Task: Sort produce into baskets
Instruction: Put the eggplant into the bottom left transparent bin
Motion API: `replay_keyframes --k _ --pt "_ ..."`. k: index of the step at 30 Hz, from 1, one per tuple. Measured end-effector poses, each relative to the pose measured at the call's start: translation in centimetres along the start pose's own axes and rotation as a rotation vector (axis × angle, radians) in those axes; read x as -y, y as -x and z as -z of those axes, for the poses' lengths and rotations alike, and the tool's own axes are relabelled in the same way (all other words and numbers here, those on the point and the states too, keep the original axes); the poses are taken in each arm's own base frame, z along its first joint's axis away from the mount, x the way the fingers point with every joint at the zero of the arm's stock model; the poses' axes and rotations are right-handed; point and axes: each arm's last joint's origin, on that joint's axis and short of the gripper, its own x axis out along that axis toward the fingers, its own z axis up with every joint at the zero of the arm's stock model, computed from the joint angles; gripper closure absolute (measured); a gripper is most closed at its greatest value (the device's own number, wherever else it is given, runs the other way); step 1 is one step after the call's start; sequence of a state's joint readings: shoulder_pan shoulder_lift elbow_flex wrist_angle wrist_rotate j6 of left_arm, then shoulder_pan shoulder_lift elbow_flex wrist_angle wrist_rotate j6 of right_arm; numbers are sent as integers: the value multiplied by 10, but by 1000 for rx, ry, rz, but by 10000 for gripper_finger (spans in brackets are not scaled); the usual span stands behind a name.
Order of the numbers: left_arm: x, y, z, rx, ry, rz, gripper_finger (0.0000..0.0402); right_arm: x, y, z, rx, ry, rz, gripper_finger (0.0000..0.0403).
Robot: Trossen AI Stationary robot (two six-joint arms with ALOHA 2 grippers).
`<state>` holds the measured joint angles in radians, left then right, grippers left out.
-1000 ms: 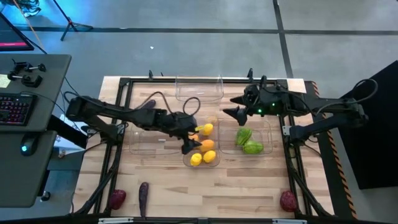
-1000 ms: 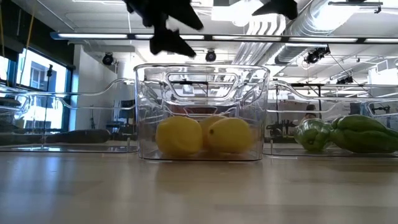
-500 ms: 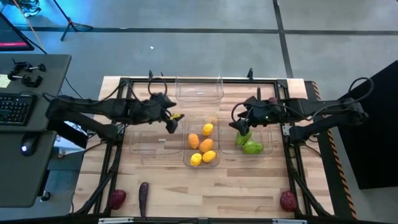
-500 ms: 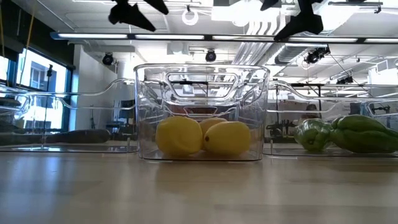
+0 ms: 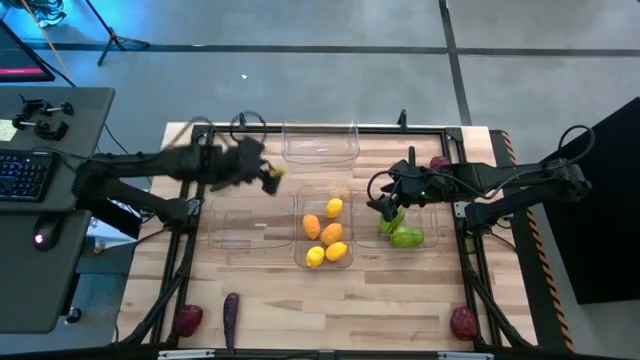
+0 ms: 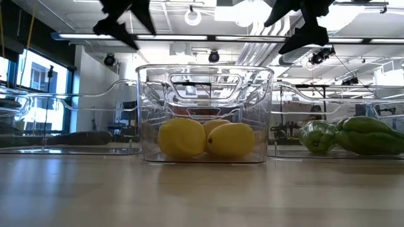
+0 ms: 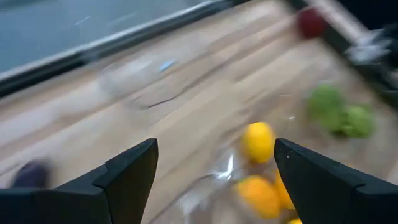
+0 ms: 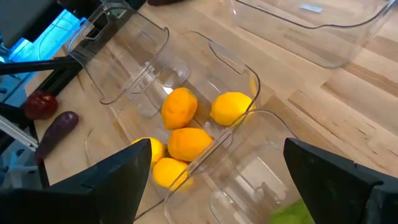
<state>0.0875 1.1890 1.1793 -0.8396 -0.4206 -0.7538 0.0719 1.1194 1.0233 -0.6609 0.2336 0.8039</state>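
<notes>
step: between picks, we think | left gripper [image 5: 272,178] partly open, empty, above left bin [image 5: 250,229] | right gripper [image 5: 383,199] open, empty, over greens [image 5: 400,228] | citrus [image 5: 326,236] in middle bin [image 5: 325,262] | next: go grab front-edge eggplant [image 5: 230,315], red ones [image 5: 189,319]

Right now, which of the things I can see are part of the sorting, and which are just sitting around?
Part of the job:
- yellow and orange fruit in the middle bin
- green vegetables in the right bin
- empty far bin and left bin
- eggplant and dark red pieces, unsorted at the table's near edge

Just lying about:
- keyboard on the side desk
</notes>
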Motion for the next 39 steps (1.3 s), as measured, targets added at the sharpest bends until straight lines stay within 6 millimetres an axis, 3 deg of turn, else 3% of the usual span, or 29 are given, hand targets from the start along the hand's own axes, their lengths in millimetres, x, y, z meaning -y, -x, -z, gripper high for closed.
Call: replay_keyframes --k 7,14,19,23,33,39 --pt "-75 -30 -25 -244 -3 -250 92 0 0 0 6 40 5 47" --pt "-125 -89 -34 -498 -78 -390 92 1 0 -2 54 -53 48 47" --pt "-144 -129 -27 -657 -133 -438 92 3 0 -3 120 -164 97 47" --pt "-153 -150 -20 -751 -148 -437 92 3 0 -3 125 -193 97 47" --pt "-171 -167 21 -859 -170 -417 92 3 0 -4 168 -250 126 47" --pt "-177 -173 29 -815 -148 -417 92 -2 -12 -5 173 -261 120 47"
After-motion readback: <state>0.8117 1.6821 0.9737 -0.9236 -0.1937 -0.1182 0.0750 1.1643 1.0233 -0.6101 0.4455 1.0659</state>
